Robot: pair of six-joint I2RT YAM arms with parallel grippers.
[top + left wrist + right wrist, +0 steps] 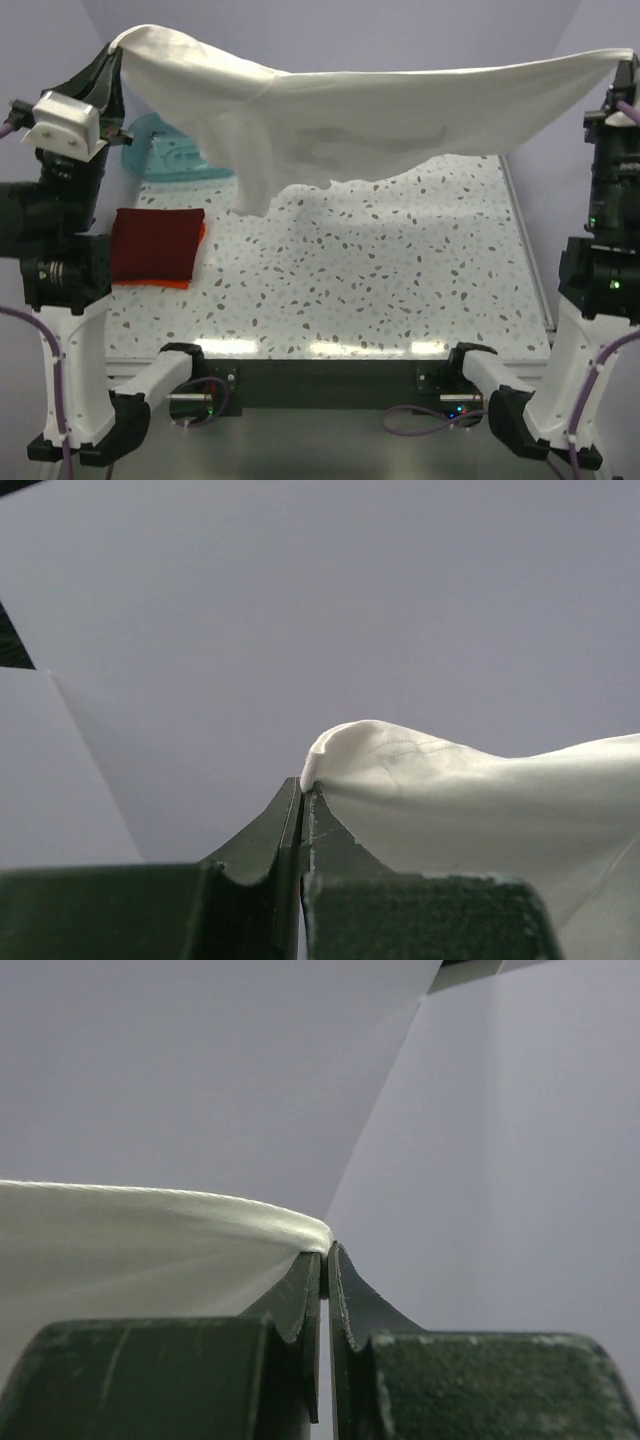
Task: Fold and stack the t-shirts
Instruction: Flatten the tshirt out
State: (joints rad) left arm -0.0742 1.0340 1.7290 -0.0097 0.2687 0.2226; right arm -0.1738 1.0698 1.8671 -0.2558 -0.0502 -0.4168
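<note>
My left gripper (303, 788) and right gripper (326, 1253) pinch the cream-white shirt (380, 115) by its corners, aloft toward twelve o'clock. Only the top view shows the dark red shirt (155, 242) at nine o'clock.

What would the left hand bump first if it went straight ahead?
Probably the pale wall, though how far is unclear. Nothing else shows ahead of the left hand pinching the white shirt.

Plain pale lilac walls (350, 30), white tabletop (400, 290) speckled grey, soft even light, faint glare along near table edge.
</note>
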